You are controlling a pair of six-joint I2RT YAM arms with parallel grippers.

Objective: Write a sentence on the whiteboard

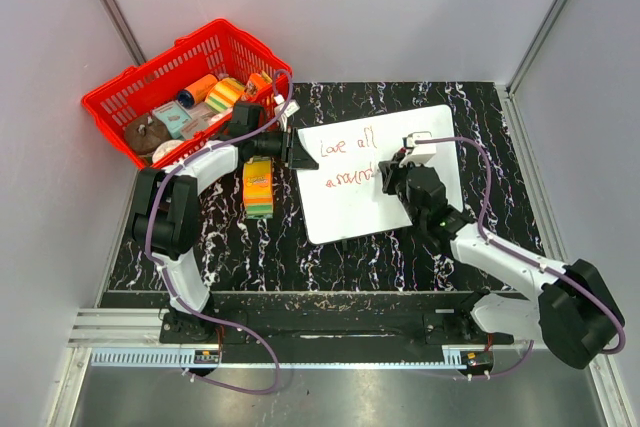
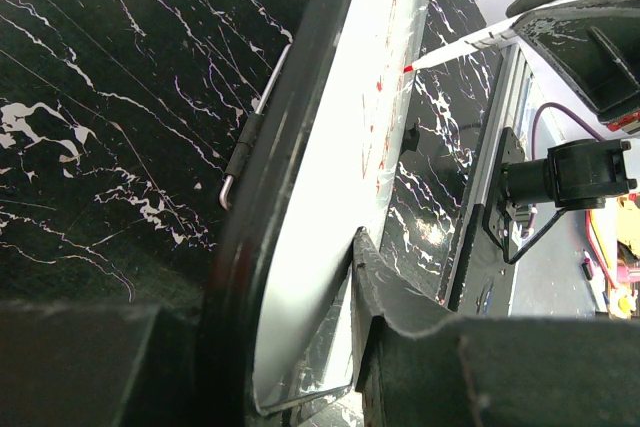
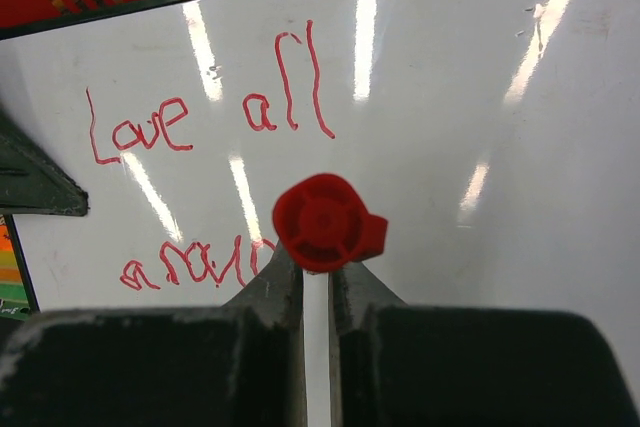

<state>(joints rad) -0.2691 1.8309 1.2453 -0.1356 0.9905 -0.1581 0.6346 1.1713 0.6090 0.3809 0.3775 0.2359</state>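
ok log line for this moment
left tool: shut on board edge | right tool: shut on pen | sentence: love all, second line partly behind pen

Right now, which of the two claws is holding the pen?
The right claw pinches the red-capped pen; the left claw only clamps the edge of the whiteboard.

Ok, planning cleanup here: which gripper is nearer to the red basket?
Left. The left gripper clamps the whiteboard at its left edge, near the basket; the right gripper holds the pen over the board's middle, farther away.
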